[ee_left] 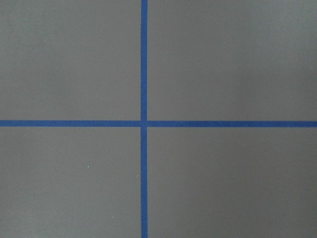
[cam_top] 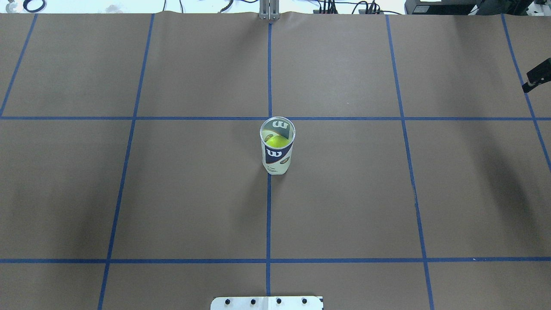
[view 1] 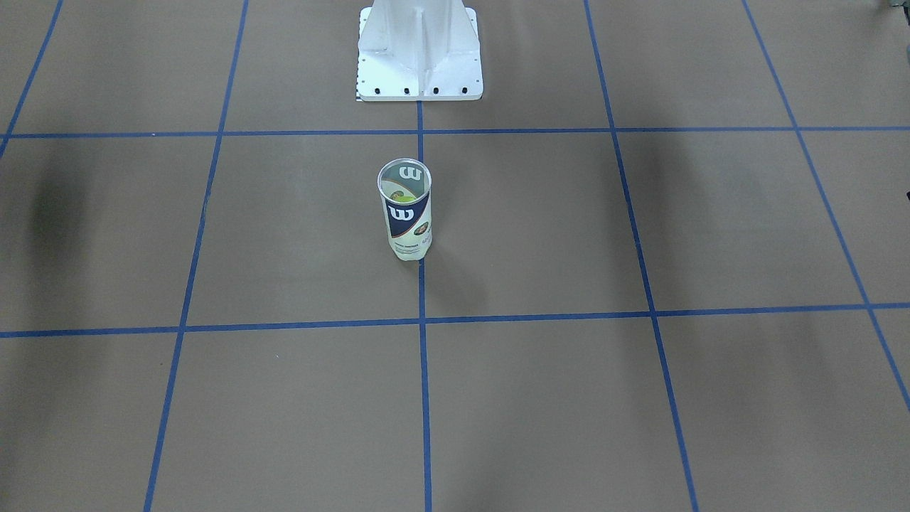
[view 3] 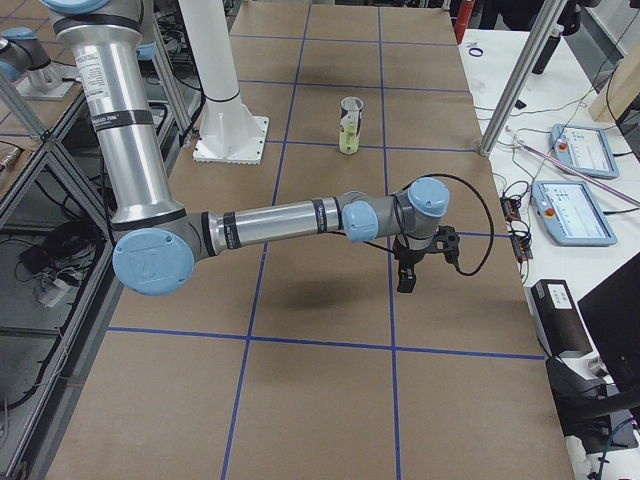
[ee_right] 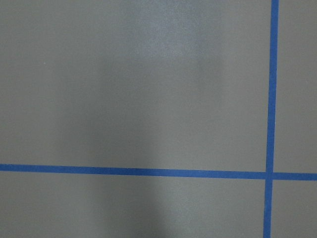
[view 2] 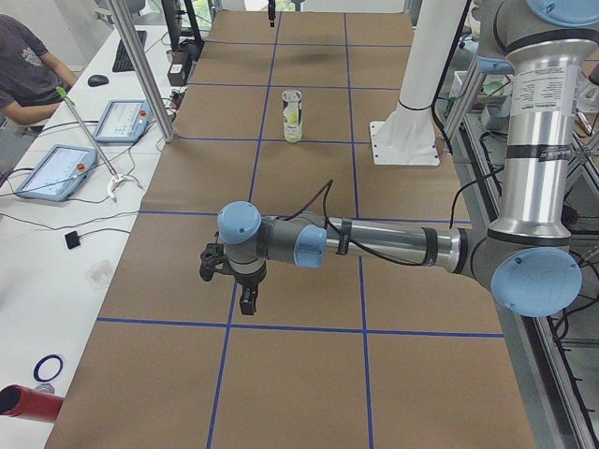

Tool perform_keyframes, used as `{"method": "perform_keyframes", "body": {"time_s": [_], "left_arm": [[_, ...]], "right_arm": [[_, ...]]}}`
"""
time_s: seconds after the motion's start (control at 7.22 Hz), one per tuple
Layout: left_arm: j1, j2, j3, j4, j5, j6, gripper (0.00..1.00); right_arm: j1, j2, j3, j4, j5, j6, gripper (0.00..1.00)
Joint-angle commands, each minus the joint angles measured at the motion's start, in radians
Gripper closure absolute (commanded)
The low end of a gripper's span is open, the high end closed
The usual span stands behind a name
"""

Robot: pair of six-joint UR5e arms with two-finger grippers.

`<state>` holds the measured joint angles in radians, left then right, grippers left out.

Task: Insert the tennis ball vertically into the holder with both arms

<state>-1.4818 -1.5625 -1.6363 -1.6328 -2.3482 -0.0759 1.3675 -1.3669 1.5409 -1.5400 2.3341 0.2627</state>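
The holder (view 1: 405, 210) is a clear can with a navy and white "W" label. It stands upright and alone on the centre tape line, and also shows in the overhead view (cam_top: 277, 148) and both side views (view 2: 293, 116) (view 3: 350, 126). A yellow-green tennis ball (cam_top: 277, 141) sits inside it, below the rim. My left gripper (view 2: 246, 304) hangs over bare table far to the left of the can, fingers pointing down. My right gripper (view 3: 405, 283) hangs far to the right, with only a black tip at the overhead edge (cam_top: 535, 80). Both are open. Both wrist views show only brown table and blue tape.
The white base plate (view 1: 419, 71) of the robot's column stands behind the can on the robot's side. Aluminium posts (view 2: 140, 65) (view 3: 515, 85) rise at the table's far edge. An operator (view 2: 23, 70) and tablets (view 2: 56, 168) are at the side bench.
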Motion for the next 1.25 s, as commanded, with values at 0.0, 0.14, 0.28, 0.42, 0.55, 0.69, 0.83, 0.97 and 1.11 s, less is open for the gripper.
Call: {"method": "perform_keyframes", "body": {"time_s": [0.0,0.14,0.28,0.42,0.55,0.69,0.83,0.97,1.11], "left_arm": [[-0.035,0.01,0.015,0.016,-0.006,0.065,0.01],[-0.044,-0.013,0.015,0.072,-0.008,0.017,0.01],[-0.046,-0.024,0.018,0.092,-0.007,0.013,0.01],[-0.049,-0.016,0.02,0.087,-0.005,0.012,0.01],[-0.049,-0.016,0.02,0.087,-0.005,0.01,0.01],[-0.049,-0.022,0.03,0.082,-0.005,0.011,0.01],[-0.049,-0.019,0.029,0.08,-0.006,0.016,0.01],[-0.048,-0.027,0.032,0.08,-0.006,0.012,0.01],[-0.048,-0.028,0.039,0.08,-0.01,0.012,0.01]], "right_arm": [[0.002,-0.003,0.001,0.0,0.002,-0.005,0.01],[0.004,-0.006,0.002,-0.002,0.002,-0.007,0.01],[0.004,-0.009,0.002,-0.002,0.004,-0.007,0.01],[0.004,-0.008,0.002,-0.003,0.002,-0.007,0.01],[0.004,-0.008,0.001,-0.003,0.001,-0.007,0.01],[0.004,-0.011,0.001,-0.003,-0.004,-0.007,0.01],[0.004,-0.009,0.002,-0.002,-0.004,-0.007,0.01],[0.005,-0.009,-0.005,-0.003,-0.005,-0.008,0.01],[0.024,-0.012,-0.013,-0.005,-0.006,-0.04,0.01]]}}
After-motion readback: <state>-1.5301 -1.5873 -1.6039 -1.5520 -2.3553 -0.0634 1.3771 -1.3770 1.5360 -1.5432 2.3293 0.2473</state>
